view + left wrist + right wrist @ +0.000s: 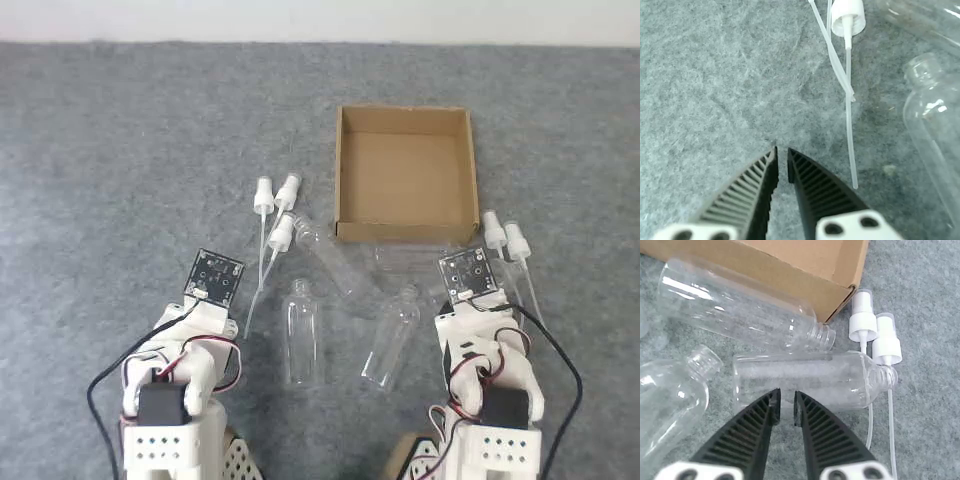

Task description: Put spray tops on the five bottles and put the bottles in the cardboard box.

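The left gripper (781, 152) hovers over the grey mat (715, 75), jaws almost closed on nothing. A spray top (847, 12) lies farther off to its right, near a clear bottle (935, 115). The right gripper (786, 395), jaws likewise nearly closed and empty, sits just short of a lying bottle (805, 377), which rests near the cardboard box (790, 265).

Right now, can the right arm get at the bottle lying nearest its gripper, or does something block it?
Probably yes. The right gripper is close to that bottle, with nothing over it or between them; another bottle and two spray tops lie beside it.
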